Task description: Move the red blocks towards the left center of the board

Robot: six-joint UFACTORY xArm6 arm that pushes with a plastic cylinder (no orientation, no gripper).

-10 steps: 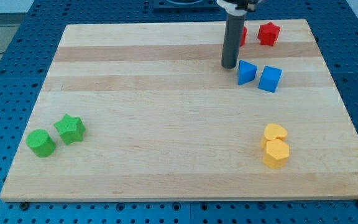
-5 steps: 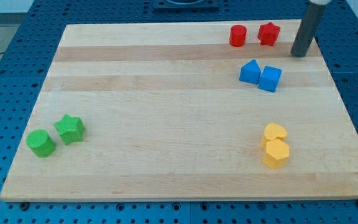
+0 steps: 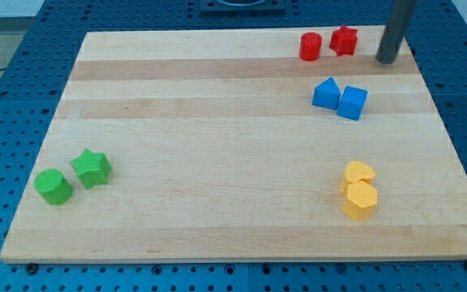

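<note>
A red cylinder (image 3: 310, 46) and a red star (image 3: 344, 40) sit side by side near the board's top edge, right of centre. My tip (image 3: 387, 59) rests on the board to the right of the red star, a short gap away from it. The dark rod rises from there out of the view's top.
A blue triangular block (image 3: 325, 93) and a blue cube (image 3: 352, 102) touch just below the red blocks. Two yellow blocks (image 3: 359, 191) are stacked close at lower right. A green cylinder (image 3: 53, 186) and a green star (image 3: 92, 168) lie at lower left.
My tip swung from left of the blue blocks over to the right of the red star, then edged up and left. The red star shifted slightly left and up.
</note>
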